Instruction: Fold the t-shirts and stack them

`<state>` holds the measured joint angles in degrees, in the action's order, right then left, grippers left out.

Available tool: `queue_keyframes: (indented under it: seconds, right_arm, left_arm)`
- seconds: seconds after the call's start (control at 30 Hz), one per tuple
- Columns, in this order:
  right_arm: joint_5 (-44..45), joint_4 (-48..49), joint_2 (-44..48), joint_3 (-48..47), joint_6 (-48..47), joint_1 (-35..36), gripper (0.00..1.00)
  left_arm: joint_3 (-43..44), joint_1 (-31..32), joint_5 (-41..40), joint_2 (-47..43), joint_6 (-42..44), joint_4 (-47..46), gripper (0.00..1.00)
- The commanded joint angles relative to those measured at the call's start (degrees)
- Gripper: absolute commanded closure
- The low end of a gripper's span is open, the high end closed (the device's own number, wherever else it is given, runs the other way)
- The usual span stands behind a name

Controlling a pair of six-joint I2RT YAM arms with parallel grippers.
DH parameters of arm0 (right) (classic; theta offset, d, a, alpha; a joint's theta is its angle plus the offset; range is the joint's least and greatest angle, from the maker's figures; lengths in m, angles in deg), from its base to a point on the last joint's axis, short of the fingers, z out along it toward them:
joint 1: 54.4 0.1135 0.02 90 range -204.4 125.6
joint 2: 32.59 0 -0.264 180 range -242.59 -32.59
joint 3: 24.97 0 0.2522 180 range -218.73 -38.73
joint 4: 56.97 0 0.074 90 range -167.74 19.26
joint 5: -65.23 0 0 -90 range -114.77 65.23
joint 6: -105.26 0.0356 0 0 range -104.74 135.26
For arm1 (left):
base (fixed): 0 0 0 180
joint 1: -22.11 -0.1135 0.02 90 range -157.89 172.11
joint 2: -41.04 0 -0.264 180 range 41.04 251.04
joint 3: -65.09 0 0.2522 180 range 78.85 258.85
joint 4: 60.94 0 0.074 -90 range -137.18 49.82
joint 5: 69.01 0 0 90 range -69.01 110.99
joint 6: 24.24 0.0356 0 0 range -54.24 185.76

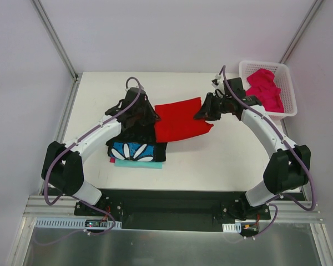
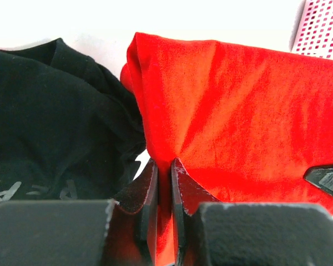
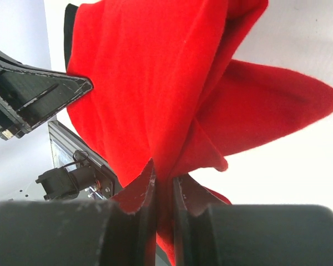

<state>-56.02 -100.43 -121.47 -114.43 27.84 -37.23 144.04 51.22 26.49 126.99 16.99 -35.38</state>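
The bright red t-shirt [image 1: 180, 122] is stretched between both grippers at mid-table, and it looks lifted off the surface. My left gripper [image 1: 150, 117] is shut on its left edge; the wrist view shows red cloth [image 2: 238, 111] pinched between the jaws [image 2: 164, 164]. My right gripper [image 1: 203, 113] is shut on the right edge, with red folds [image 3: 155, 83] bunched between its jaws [image 3: 162, 167]. A folded black t-shirt with blue-and-white flower print [image 1: 136, 149] lies just left of the red one [image 2: 55, 122]. The magenta-pink t-shirt [image 1: 265, 88] lies crumpled in the basket.
The white lattice basket [image 1: 289, 83] stands at the back right corner [image 2: 324, 27]. A teal cloth edge [image 1: 137, 164] and a sliver of pink show under the black shirt. The left arm's finger [image 3: 41, 91] appears in the right wrist view.
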Motion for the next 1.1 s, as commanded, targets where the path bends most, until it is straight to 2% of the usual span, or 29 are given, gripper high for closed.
queue_keyframes:
  seconds: [0.0,0.47,1.07]
  right_arm:
    - [1.8,-3.2,1.6,-5.9,0.0,0.8,1.0]
    - [2.1,-5.0,-1.0,-12.4,0.3,4.0,0.99]
    - [6.4,-2.7,-5.1,-14.7,3.9,14.9,0.99]
  left_arm:
    - [4.9,-0.9,1.9,0.5,3.0,1.5,1.0]
    - [8.9,-4.6,3.7,-1.6,5.8,5.3,1.0]
    - [-0.1,-14.1,5.8,-14.6,8.4,9.6,1.0]
